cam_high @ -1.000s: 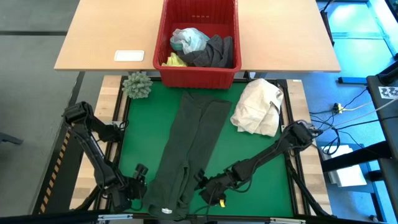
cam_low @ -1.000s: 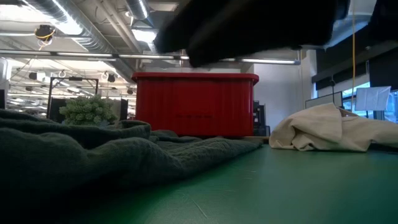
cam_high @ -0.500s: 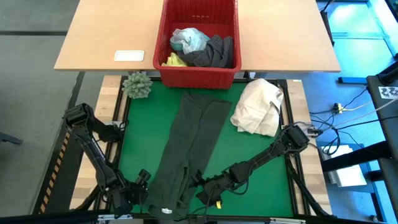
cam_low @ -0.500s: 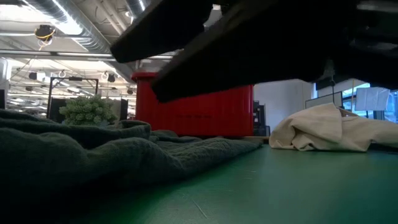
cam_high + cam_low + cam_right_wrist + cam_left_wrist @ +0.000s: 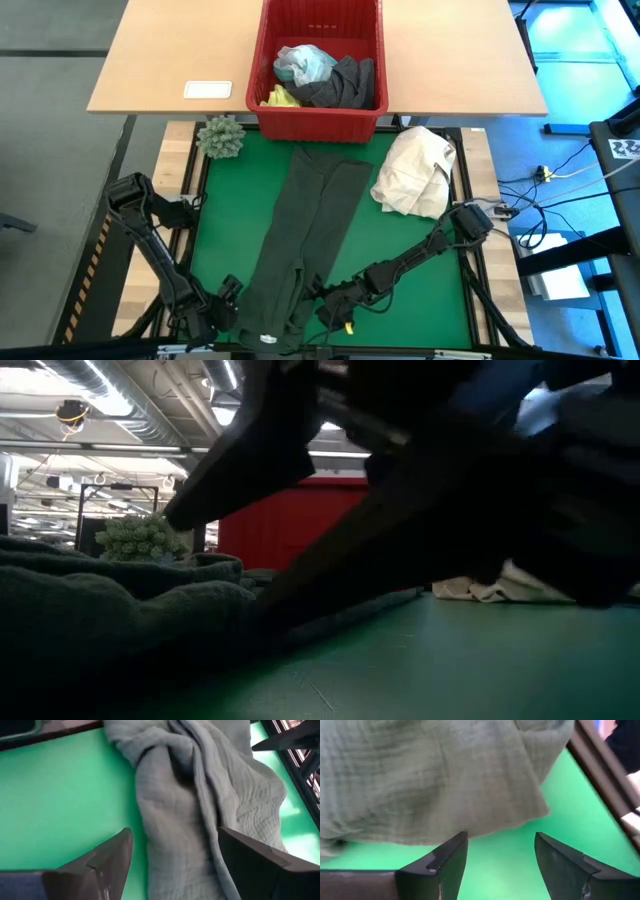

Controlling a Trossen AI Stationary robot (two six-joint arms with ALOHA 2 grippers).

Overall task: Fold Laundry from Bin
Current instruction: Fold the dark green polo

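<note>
1. A long dark green-black cloth garment (image 5: 300, 240) lies spread flat on the green table mat (image 5: 400, 260), running from just below the bin down to the near edge of the mat.
2. The bright red rectangular plastic crate with slotted sides (image 5: 320, 120) stands on the light wooden table top (image 5: 170, 60) at the far end of the mat.
3. Inside the crate lie a light turquoise-blue garment (image 5: 303, 63), a grey garment (image 5: 340, 85) and a bright yellow garment (image 5: 278, 97), bunched together.
4. The left gripper (image 5: 228, 297) sits low at the near end of the dark garment, on its left edge. In the left wrist view its two dark fingers (image 5: 445, 862) stand well apart over bare mat, with the garment's hem just beyond them. Nothing is held.
5. The right gripper (image 5: 322, 298) sits low at the garment's near right edge. In the right wrist view its fingers (image 5: 107, 857) are spread wide, with a rumpled fold of the garment (image 5: 200, 820) lying between them. The fingers do not press on the cloth.
6. A cream-white cloth bundle (image 5: 415, 172) rests on the mat's far right side, near the garment but apart from it.
7. A small green spiky plant-like ball (image 5: 221, 137) sits at the mat's far left corner.
8. A small white rectangular card (image 5: 208, 89) lies on the wooden top, left of the crate.
</note>
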